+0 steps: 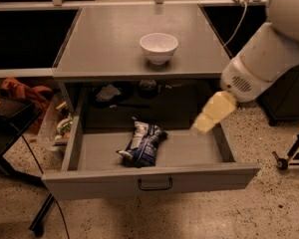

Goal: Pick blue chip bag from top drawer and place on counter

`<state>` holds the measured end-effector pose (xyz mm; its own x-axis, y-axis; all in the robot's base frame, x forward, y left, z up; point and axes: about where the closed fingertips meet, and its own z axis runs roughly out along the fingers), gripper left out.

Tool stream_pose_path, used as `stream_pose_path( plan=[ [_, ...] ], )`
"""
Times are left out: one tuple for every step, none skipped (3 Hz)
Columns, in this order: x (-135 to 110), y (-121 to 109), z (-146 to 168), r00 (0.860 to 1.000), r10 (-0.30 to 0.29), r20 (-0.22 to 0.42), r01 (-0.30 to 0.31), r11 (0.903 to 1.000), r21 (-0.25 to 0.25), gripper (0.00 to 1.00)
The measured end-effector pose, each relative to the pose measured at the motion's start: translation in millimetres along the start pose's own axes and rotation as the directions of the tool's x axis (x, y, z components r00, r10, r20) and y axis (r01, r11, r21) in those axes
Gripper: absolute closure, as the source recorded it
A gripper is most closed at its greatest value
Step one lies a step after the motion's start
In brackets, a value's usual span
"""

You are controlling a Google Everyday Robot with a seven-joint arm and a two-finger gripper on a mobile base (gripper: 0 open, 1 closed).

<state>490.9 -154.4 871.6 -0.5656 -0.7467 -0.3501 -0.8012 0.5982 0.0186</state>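
**A:** Which step is this?

**B:** The reach, I'd say. The top drawer (92, 182) is pulled fully out. The blue chip bag (143, 144) lies flat on the drawer floor, a little left of centre, with its long side running front to back. Nothing is touching it.

**A:** And the end effector?

**B:** The end effector (212, 114) hangs over the right part of the drawer, near the right wall. It is to the right of the bag and well apart from it, at the tip of the white arm (269, 54) that enters from the upper right. I cannot tell whether it is wide or narrow. It carries nothing, since the bag is down in the drawer.

**A:** What does the next move call for?

**B:** By my reading, it should travel left until it is above the bag, then go straight down inside the drawer walls. A grip across the bag's narrow width looks best. Crinkled foil will likely give and slide, so a grip on the middle should hold better than one on a corner.

**A:** And after that?

**B:** Lift clear of the drawer's front panel and the overhanging edge of the desk (109, 39). Then set the bag down on the desk beside the white bowl (159, 47). There is bare surface on either side of the bowl.
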Motion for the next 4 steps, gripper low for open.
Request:
stream_pose_path(
  plan=[
    [-36.4,-1.8,47.6,0.991,0.124,0.053,-0.125,0.9921,0.011,0.0],
    [-42.6,-3.8,46.1,0.978,0.191,0.079,-0.193,0.981,0.016,0.0],
    [-42.6,-3.8,46.2,0.978,0.192,0.079,-0.193,0.981,0.017,0.0],
    [-41.4,-8.1,67.2,0.967,0.252,0.051,-0.254,0.9663,0.043,0.0]
  ],
)
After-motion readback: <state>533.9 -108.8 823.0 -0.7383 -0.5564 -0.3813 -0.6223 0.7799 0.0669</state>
